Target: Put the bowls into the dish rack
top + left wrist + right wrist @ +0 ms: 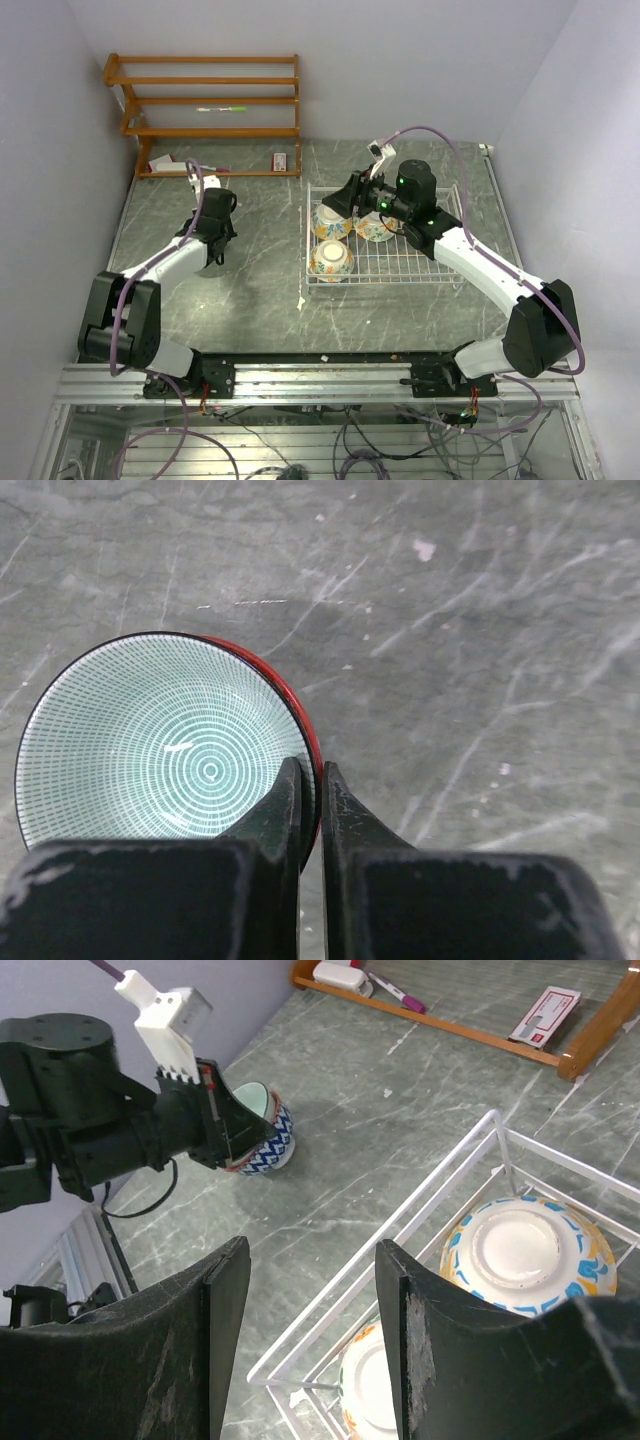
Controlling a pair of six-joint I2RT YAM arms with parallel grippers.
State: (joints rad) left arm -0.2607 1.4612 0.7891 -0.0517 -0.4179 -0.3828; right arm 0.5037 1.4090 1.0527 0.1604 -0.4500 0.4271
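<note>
My left gripper (312,780) is shut on the rim of a bowl (160,740) with a teal ringed inside and a red edge. In the right wrist view this bowl (265,1135) shows a blue and white outside and sits low at the table, with the left gripper (225,1120) on it. The white wire dish rack (440,262) holds three floral bowls upside down (332,222) (331,260) (375,228). My right gripper (312,1250) is open and empty above the rack's left corner (400,1230), near two of those bowls (525,1255) (375,1390).
A brown wooden shelf unit (210,110) stands at the back left with a pen and small cards on it. The right wall runs close to the rack's right side. The left arm (165,262) lies over the left half of the table.
</note>
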